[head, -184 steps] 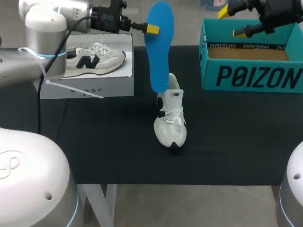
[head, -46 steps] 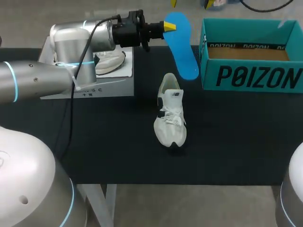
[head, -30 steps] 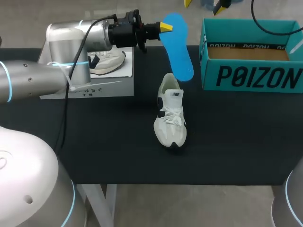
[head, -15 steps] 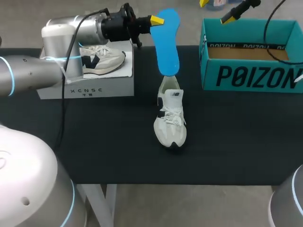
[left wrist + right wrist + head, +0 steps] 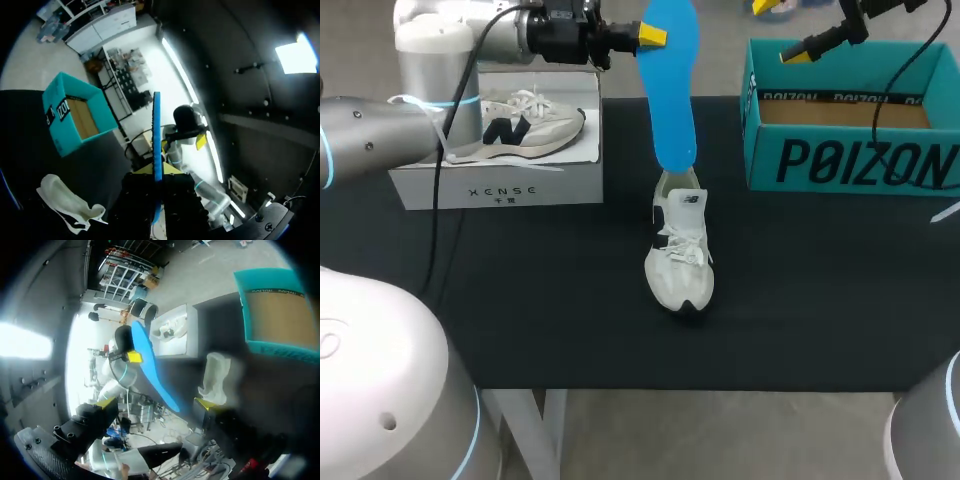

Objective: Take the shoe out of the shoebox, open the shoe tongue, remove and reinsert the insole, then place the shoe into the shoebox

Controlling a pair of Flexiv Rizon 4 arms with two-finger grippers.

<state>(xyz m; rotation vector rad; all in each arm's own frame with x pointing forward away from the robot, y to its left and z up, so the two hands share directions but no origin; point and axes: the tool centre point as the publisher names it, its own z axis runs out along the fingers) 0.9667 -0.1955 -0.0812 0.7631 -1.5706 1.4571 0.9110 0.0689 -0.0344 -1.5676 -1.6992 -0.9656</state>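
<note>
My left gripper (image 5: 650, 37) is pinching the upper end of the blue insole (image 5: 670, 90), which hangs nearly upright over the middle of the table (image 5: 520, 300). From the left wrist the insole (image 5: 157, 130) shows edge-on, clamped between the fingers. Its lower end hangs in the air short of the heel opening of the white shoe (image 5: 680, 250); they don't touch. The shoe stands upright on the black table, toe toward the near edge, laces loose. The teal shoebox (image 5: 850, 150) sits open at the far right, well apart from the shoe. My right gripper (image 5: 783, 28) hangs above the box's far left corner, fingers spread, nothing between them. A pale box (image 5: 500, 185) with a sneaker on top sits at the far left.
</note>
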